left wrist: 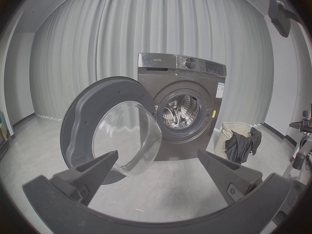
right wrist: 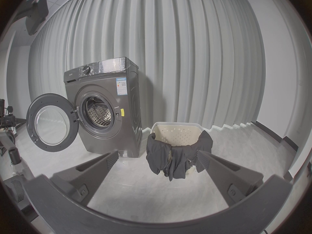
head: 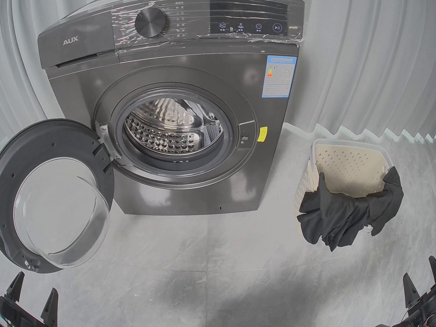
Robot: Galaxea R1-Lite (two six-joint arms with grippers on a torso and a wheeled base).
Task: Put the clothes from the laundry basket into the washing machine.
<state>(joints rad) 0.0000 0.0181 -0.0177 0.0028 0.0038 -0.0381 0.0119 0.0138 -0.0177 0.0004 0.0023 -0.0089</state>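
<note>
The grey front-loading washing machine stands on the pale tiled floor before a white pleated curtain. Its round door is swung wide open on the hinge at the robot's left, baring the perforated steel drum. Clear plastic film is stretched over the control panel, and a yellow sticker sits just beside the door opening. On the floor at the machine's right side, near the curtain, stands the cream laundry basket. The dark clothes lie draped over the basket's near rim, with much of the cloth hanging down the outside of the front wall toward the floor. The left gripper is low in front of the open door, its fingers spread apart and holding nothing. The right gripper is low on the robot's right, on the near side of the basket and apart from it, its fingers likewise spread and holding nothing.
</note>
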